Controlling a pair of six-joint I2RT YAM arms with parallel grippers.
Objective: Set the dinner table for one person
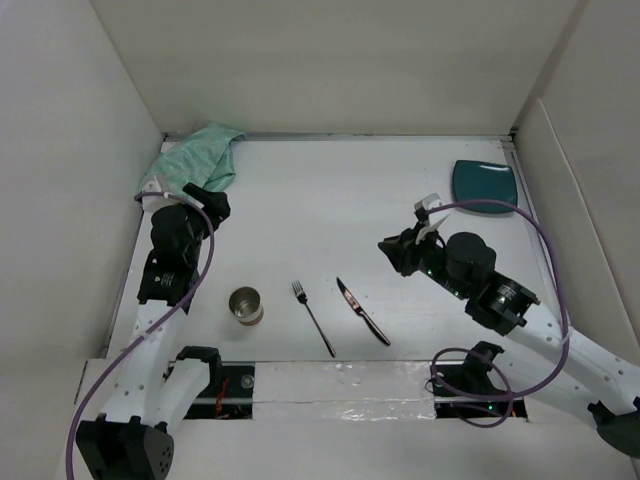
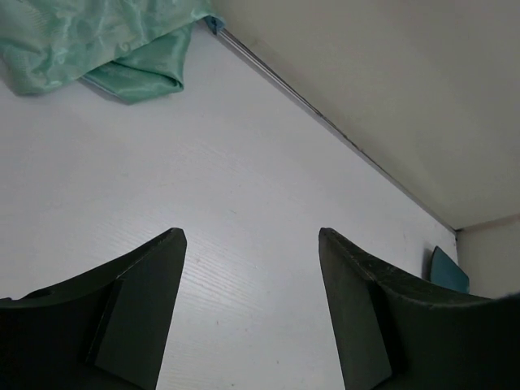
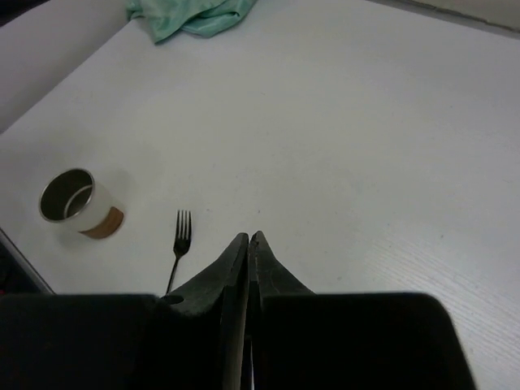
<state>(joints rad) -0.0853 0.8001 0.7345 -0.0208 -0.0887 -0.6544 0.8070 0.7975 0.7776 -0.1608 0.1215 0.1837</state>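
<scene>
— White matte dinner table (image 1: 330,200), ringed by upright panels (image 1: 330,70)?
— Yes. I see cloth (image 1: 195,155) far-left corner, probably a plate (image 1: 484,180) far-right. My left gripper (image 2: 250,236) spread apart; right gripper (image 3: 248,237) pressed together, empty.

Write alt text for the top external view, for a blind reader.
A white table holds a metal cup, a fork and a knife in a row near the front edge. A crumpled green cloth lies in the far left corner by the left gripper; a teal plate sits far right, beyond the right gripper.
</scene>
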